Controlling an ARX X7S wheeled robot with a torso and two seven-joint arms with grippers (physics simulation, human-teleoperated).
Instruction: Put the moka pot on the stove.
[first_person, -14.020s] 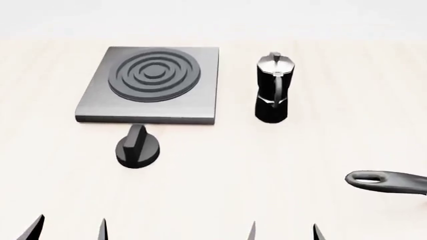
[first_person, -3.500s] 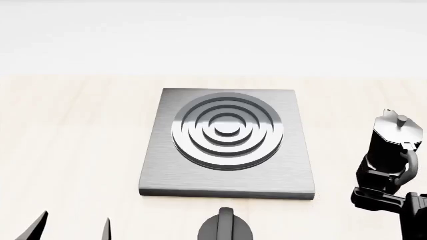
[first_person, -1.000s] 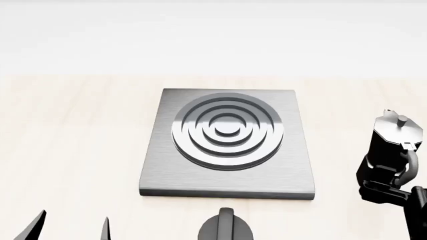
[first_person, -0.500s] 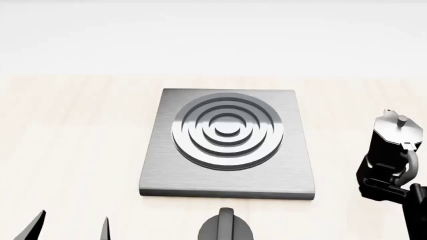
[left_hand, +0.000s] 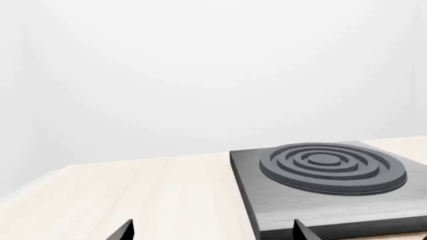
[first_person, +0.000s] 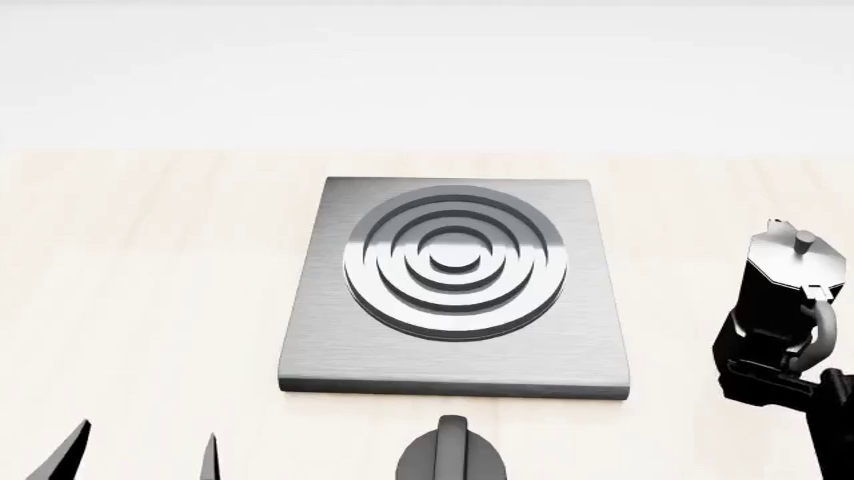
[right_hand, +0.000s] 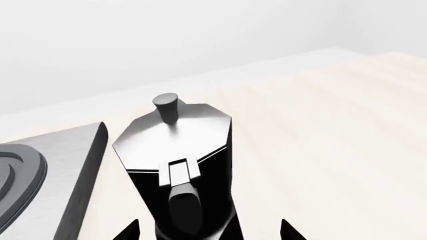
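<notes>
Right hand (right_hand: 208, 231) spread open around moka pot (right_hand: 179, 170), fingers flanking its handle. Rigid, glossy, tall, likely tippy; best gripped low at waist. Left hand (left_hand: 212, 231) open, idle.

1. I see a short black round knob (first_person: 451, 457) with a raised ridge across its top, cut off by the lower edge of my head view.
2. It sits on a pale wooden tabletop (first_person: 147, 290) with faint lengthwise grain.
3. Beyond the tabletop's far edge stands a plain white wall (left_hand: 200, 75).
</notes>
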